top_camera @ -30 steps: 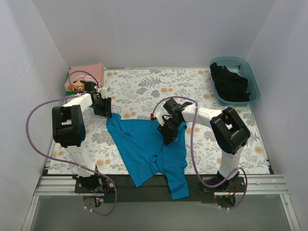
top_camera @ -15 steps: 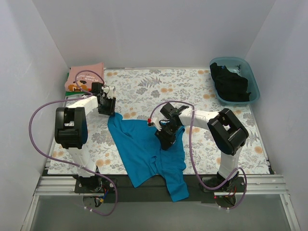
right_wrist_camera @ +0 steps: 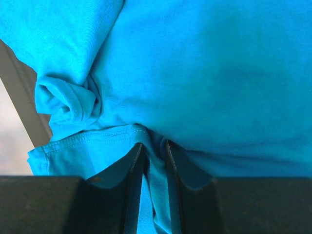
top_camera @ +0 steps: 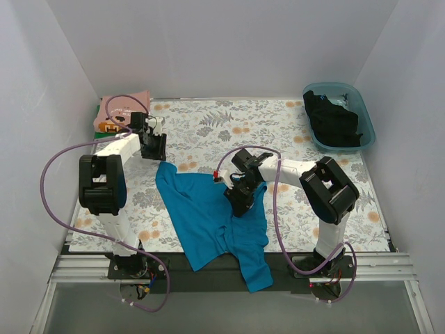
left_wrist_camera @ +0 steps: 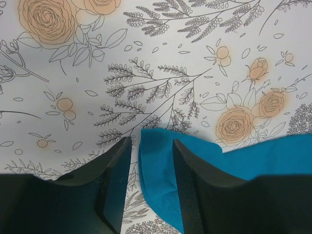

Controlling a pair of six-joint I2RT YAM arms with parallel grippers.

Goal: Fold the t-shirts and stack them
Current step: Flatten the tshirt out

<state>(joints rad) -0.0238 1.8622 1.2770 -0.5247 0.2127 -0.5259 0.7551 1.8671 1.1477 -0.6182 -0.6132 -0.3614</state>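
Top external view:
- The teal t-shirt (top_camera: 208, 216) lies rumpled on the counter (top_camera: 208, 122). It is soft plain knit, and one end hangs over the dark near edge.
- The left end effector (top_camera: 153, 146) is just beyond the shirt's far-left corner, apart from the cloth.
- The right end effector (top_camera: 240, 198) is down on the shirt's right half, where the cloth puckers.
- At the far-left corner is a folded pink t-shirt (top_camera: 125, 106), a flat square, with a green t-shirt (top_camera: 99, 124) edge showing beneath it.
- At the far right is a translucent blue plastic tub (top_camera: 366, 115), rounded-rectangular, holding a crumpled black t-shirt (top_camera: 334, 118).

Left wrist view:
- The matte black fingers (left_wrist_camera: 114, 185) are spread, with nothing between them.
- In the gap, a rounded corner of the teal t-shirt (left_wrist_camera: 234, 161) lies flat on the floral covering (left_wrist_camera: 146, 48), which is pale with line-drawn leaves and orange roses.

Right wrist view:
- The right end effector (right_wrist_camera: 152, 146) is nearly pressed together, pinching a narrow fold of the teal t-shirt (right_wrist_camera: 219, 73).
- A stitched hem (right_wrist_camera: 83, 141) runs in to the fingertips.
- A small bunched knot of cloth (right_wrist_camera: 73, 100) sits up-left of the fingertips.
- Elsewhere the knit is smooth.
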